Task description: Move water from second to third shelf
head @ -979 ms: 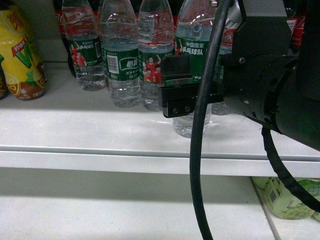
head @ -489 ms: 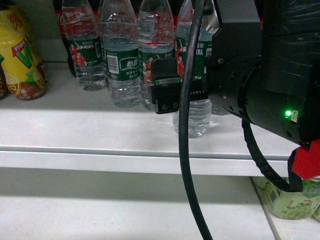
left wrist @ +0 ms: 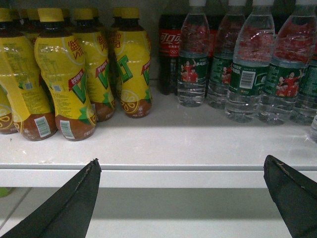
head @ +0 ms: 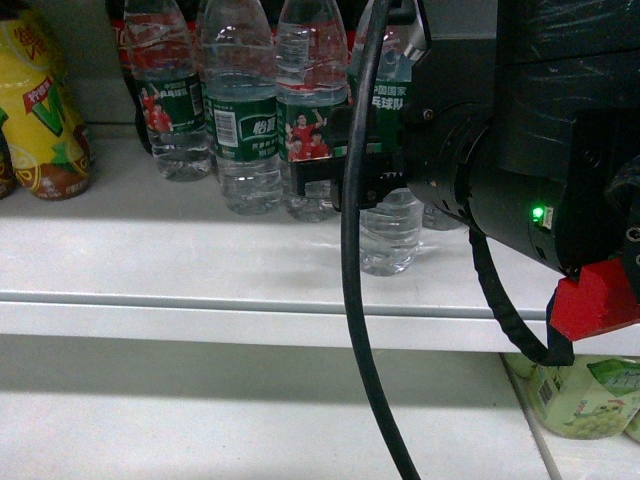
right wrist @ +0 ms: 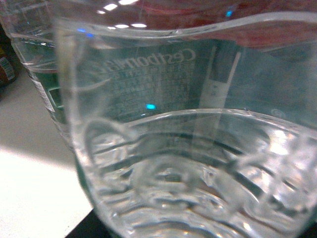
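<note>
Right claw [head: 335, 170] clamped on the water [head: 390, 225] at its label — full (heavy), thin-walled, slippery; left claw [left wrist: 181, 198] spread apart.

Right arm extended forward, left arm low.
The black right tool [head: 335, 165] clamps the clear ribbed water bottle [head: 392, 225]; the left tool [left wrist: 190, 198], below it, is spread wide.
</note>
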Available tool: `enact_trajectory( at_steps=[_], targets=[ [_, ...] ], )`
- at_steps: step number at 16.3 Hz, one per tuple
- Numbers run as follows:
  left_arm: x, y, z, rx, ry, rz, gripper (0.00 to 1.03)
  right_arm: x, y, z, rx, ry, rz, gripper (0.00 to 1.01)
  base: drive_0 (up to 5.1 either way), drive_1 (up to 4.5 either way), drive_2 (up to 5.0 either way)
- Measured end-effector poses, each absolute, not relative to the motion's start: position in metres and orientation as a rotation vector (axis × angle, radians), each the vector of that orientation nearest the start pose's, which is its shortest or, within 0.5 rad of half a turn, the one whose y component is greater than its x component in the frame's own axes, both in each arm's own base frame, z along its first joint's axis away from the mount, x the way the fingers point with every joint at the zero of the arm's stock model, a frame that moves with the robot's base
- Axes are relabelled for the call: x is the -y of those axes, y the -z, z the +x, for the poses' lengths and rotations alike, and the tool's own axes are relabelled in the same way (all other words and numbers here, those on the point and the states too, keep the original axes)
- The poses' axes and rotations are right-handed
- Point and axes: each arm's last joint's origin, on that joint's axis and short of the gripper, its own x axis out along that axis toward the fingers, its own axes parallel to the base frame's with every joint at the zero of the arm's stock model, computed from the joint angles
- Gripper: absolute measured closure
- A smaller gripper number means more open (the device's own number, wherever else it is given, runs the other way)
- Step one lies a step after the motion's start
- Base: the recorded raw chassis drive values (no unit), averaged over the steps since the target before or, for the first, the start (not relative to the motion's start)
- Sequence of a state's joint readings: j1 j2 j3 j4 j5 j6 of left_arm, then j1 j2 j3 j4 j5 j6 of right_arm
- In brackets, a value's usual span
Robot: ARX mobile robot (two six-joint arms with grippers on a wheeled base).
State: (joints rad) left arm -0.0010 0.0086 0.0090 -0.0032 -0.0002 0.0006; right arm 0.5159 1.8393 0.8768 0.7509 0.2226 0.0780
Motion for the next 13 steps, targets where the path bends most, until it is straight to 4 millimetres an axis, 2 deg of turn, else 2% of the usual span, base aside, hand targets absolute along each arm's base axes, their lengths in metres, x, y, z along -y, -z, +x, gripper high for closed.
enact_trajectory(
  at_steps=[1,3,8,13],
  targets=[
    [0.000,-0.166,0.098,-0.003,0.001,0.001,0.05,-0.179,-0.172,0.327,-0.207,-0.280,0.000,0.52,0.0,0.00,0.0],
    [0.000,-0.166,0.098,-0.003,0.001,0.001,0.05,-0.177,-0.173,0.323,-0.198,-0.281,0.005,0.60,0.0,0.00,0.0],
    [0.000,-0.166,0.098,-0.003,0.001,0.001,0.05,-0.158,-0.174,0.295,-0.209,-0.295,0.004,0.61,0.0,0.00,0.0],
    [0.000,-0.166,0.098,-0.003,0.001,0.001,0.05,-0.117,-0.179,0.256,-0.226,-0.261,0.003,0.61,0.0,0.00,0.0]
  ],
)
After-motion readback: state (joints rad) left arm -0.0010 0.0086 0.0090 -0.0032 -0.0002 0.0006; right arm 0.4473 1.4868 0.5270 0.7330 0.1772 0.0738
